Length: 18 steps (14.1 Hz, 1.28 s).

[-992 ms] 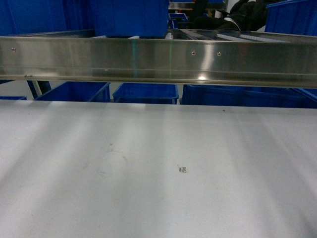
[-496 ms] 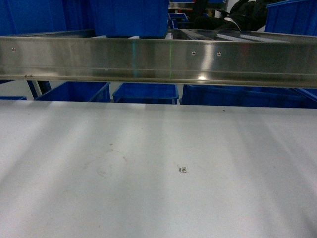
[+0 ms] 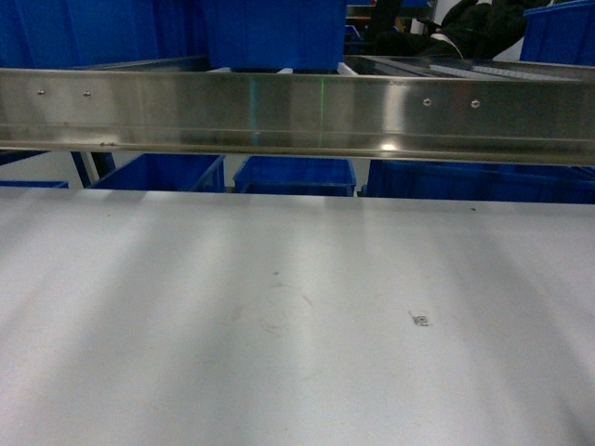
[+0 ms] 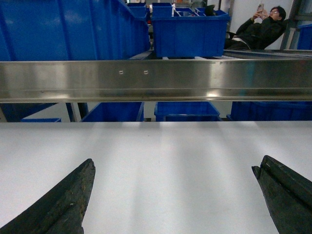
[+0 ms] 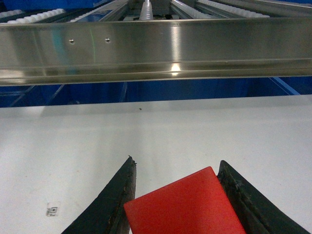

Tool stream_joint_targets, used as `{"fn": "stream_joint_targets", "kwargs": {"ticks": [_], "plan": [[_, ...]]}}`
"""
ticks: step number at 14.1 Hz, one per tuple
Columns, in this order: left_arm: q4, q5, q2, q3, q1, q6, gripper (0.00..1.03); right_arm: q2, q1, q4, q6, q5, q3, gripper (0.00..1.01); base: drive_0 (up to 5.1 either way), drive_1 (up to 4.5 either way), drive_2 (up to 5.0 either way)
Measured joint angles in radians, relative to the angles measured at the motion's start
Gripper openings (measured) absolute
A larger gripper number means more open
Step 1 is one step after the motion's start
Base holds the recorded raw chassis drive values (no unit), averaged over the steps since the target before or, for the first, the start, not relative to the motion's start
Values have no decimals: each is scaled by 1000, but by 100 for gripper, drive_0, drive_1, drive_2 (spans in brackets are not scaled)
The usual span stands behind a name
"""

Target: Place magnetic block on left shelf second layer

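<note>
Block (image 5: 187,204) sits in the right hand (image 5: 183,195), red, matte, one corner pointing up toward the lens; a black finger (image 5: 111,202) presses each side, so the hand is clamped on it. Seen only in the right wrist view; the head view shows neither the block nor either hand.

Left hand (image 4: 175,195) empty, its two dark fingers (image 4: 63,204) spread wide apart at the bottom corners of the left wrist view, bare white table (image 4: 170,161) between them.

Table (image 3: 297,325) white and flat, fills the lower half of the head view. Small printed square marker (image 3: 420,321) right of centre, faint ring smudge (image 3: 284,307) near the middle.

Steel rail (image 3: 297,116) of the shelf runs across the whole frame just beyond the table's far edge, polished, with small screws. White rollers (image 5: 146,7) visible behind it in the right wrist view. Large deep blue crate (image 4: 73,29) stands on the tier at upper left of the left wrist view; a smaller blue crate (image 4: 187,29) further back. More blue crates (image 3: 293,175) below the rail.

Person (image 4: 263,29) in dark clothes reclines in the background, far right
</note>
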<state>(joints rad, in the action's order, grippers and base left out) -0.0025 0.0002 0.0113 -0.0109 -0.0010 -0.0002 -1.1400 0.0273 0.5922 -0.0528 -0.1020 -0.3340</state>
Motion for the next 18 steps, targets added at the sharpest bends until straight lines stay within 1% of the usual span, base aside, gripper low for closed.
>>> {"fn": "stream_joint_targets", "kwargs": {"ticks": [18], "plan": [[-1, -1, 0, 0, 0, 0, 98, -3, 5, 0, 0, 0, 1, 43, -498, 247, 247]]}}
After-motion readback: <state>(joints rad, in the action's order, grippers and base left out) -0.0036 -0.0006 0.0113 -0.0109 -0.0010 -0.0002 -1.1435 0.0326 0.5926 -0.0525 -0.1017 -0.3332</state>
